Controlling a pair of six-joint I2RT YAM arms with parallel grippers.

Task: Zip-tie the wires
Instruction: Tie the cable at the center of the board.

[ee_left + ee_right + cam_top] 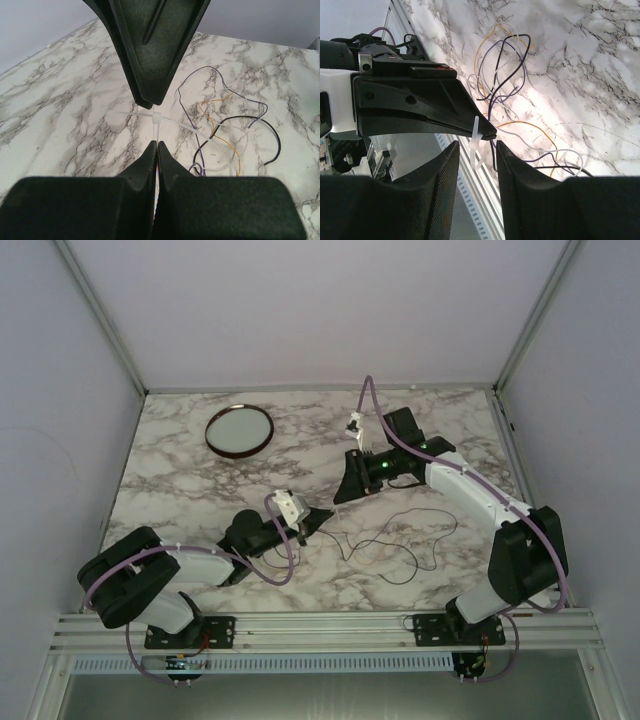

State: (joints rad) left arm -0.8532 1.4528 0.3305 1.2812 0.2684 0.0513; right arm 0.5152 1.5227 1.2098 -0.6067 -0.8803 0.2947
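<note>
The wires [400,540] lie in loose loops on the marble table, right of my left gripper [325,512]. In the left wrist view my left gripper [156,143] is shut on the white zip tie [155,120], whose strip runs across toward the wires [248,117]. My right gripper [149,102] hangs just above it. In the right wrist view my right gripper [477,144] is open, its fingers on either side of the zip tie's small loop [478,141]. The left gripper's tip [492,135] pinches the tie there. The wires [524,70] spread beyond it.
A round dark-rimmed dish [240,430] stands at the back left of the table. The aluminium rail [320,625] runs along the near edge, with both arm bases on it. Lilac robot cables loop beside each arm.
</note>
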